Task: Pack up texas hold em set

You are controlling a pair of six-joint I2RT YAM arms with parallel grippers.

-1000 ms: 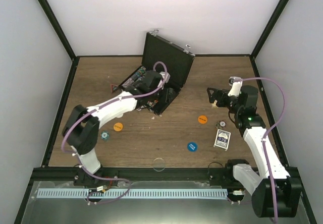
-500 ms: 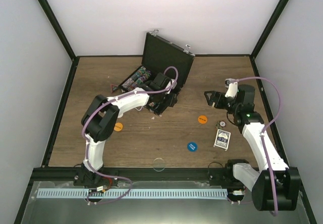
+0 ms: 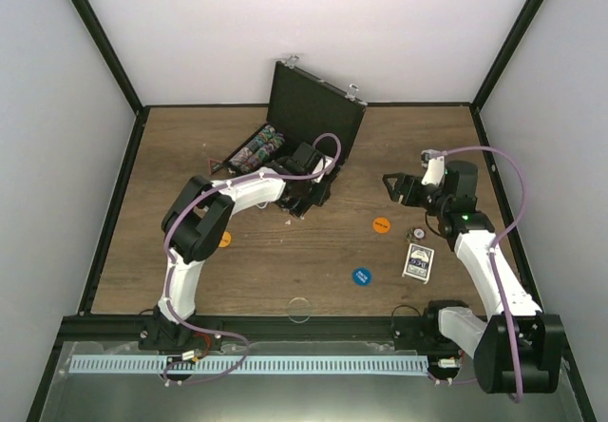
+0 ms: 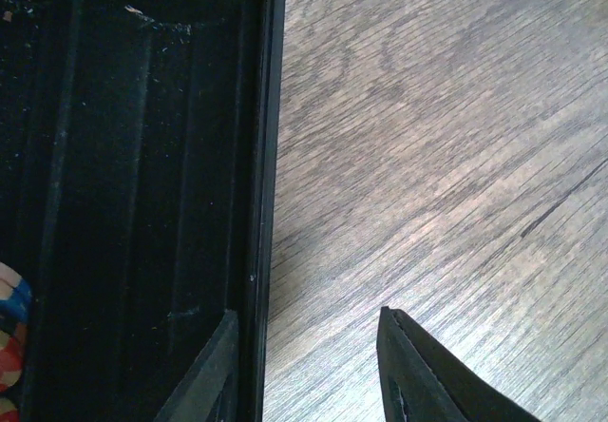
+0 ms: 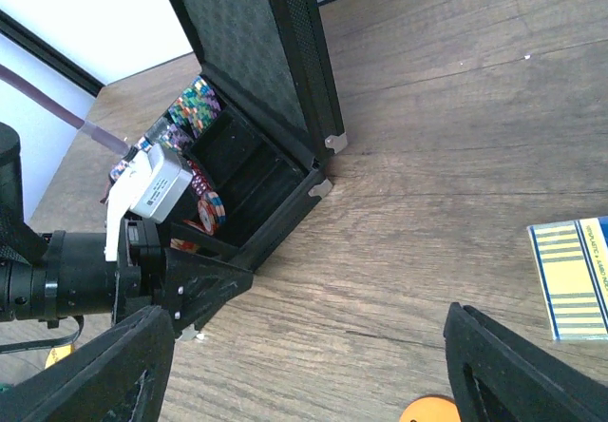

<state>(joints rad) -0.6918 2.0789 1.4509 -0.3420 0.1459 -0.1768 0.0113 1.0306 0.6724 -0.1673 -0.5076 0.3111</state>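
One black case [image 3: 313, 123] stands open at the far middle of the table [image 3: 285, 270], lid upright, with rows of chips [image 3: 258, 146] inside. Nearer lie two orange buttons, one to the right [image 3: 381, 223] and one to the left [image 3: 223, 239], one blue button [image 3: 361, 276] and one card deck [image 3: 418, 261]. The left wrist view shows the left gripper [image 4: 309, 316] set astride the case's side wall (fingers apart, nothing clamped). The right gripper [image 3: 397, 186] is held well above the table, turned towards the case, spread wide and empty.

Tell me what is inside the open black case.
Multicoloured poker chips lie in rows in some slots; the left wrist view shows other slots bare. The left arm covers part of the case, hiding whatever lies beneath it.
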